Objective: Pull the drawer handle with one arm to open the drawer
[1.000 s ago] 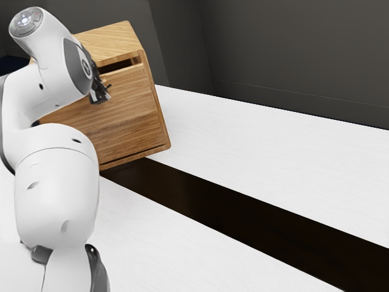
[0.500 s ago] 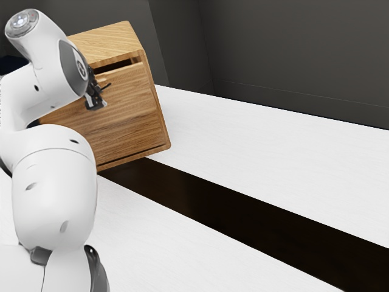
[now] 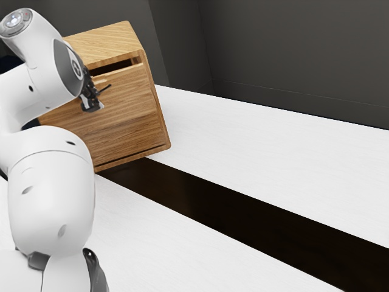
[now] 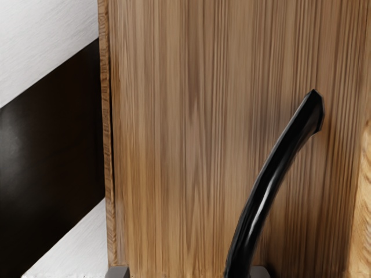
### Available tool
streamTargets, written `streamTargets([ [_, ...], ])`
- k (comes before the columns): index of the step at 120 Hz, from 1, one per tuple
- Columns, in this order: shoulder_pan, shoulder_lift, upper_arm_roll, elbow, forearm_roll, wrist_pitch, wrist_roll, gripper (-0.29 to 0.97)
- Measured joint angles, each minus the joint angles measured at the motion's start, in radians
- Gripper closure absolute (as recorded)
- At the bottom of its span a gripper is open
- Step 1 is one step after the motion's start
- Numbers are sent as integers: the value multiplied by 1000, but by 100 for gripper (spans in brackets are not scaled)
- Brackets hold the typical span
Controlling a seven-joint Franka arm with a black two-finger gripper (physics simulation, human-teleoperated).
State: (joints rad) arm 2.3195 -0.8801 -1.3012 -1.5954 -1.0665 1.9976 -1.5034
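- the white robot arm (image 3: 48, 182) fills the near part of the exterior view's left, its bulky joints stacked up from the lower edge.
- at the arm's far end the black gripper (image 3: 91, 102) is pressed up to the front of a wooden cabinet (image 3: 103, 39), right at the handle.
- whether the gripper is wide, narrow or clamped on the handle, i cannot tell.
- in the wrist view the handle (image 4: 272, 185) is a glossy black curved bar. it arches off the wood grain just under the hand, with one end meeting the wood farther out.
- the handle belongs to the top drawer (image 3: 124, 85). a dark slit runs along the drawer's upper edge, below the cabinet's top panel.
- the cabinet stands turned at an angle on a white table (image 3: 273, 152), toward the exterior view's upper left.
- a black strip (image 3: 243, 219) cuts across the table from the cabinet's foot toward the exterior view's lower right. in the wrist view it shows just beyond the cabinet's bottom edge.
- behind it all stands a dark grey wall (image 3: 292, 42).
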Motion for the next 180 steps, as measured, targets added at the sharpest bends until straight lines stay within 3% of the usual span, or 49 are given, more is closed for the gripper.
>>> streamTargets([
  [112,-130,-126,152,-111,-5,-78,2,49],
  [180,-166,-155,163,-128,-13,-89,-8,49],
])
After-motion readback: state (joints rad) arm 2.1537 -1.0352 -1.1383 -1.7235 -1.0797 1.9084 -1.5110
